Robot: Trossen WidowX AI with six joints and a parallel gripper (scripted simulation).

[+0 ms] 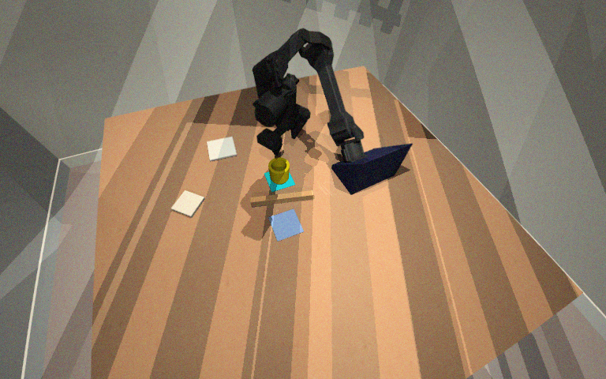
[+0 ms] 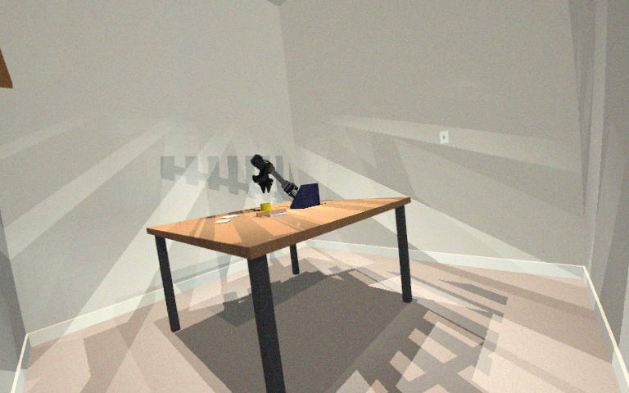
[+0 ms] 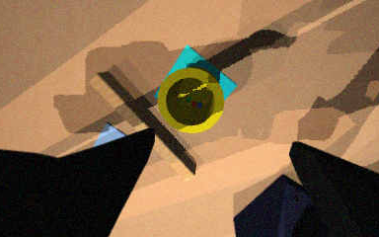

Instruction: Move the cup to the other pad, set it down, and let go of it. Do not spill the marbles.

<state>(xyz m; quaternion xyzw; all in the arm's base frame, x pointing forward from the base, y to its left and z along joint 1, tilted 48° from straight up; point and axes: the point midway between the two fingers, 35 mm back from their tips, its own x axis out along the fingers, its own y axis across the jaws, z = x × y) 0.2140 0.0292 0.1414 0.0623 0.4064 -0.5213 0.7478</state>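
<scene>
The yellow cup (image 1: pixel 278 174) (image 2: pixel 265 206) (image 3: pixel 191 128) stands upright on the cyan pad (image 1: pixel 289 184) (image 3: pixel 184 60), off its middle in the wrist view. A few small marbles (image 3: pixel 193 104) lie at the bottom inside the cup. The light blue pad (image 1: pixel 286 225) (image 2: pixel 278 214) (image 3: pixel 109 137) is bare, on the other side of the wooden bar; a finger hides part of it in the wrist view. My gripper (image 1: pixel 285 146) (image 2: pixel 265 191) (image 3: pixel 219 140) is wide open and empty, above the cup and clear of it.
A low wooden bar (image 1: pixel 282 198) (image 2: pixel 271 212) (image 3: pixel 149 122) lies between the two pads. A navy wedge-shaped block (image 1: pixel 372 170) (image 2: pixel 306 196) (image 3: pixel 267 209) stands by the arm's base. Two white tiles, one farther back (image 1: pixel 222 148) and one nearer (image 1: pixel 187 203), lie left in the top view.
</scene>
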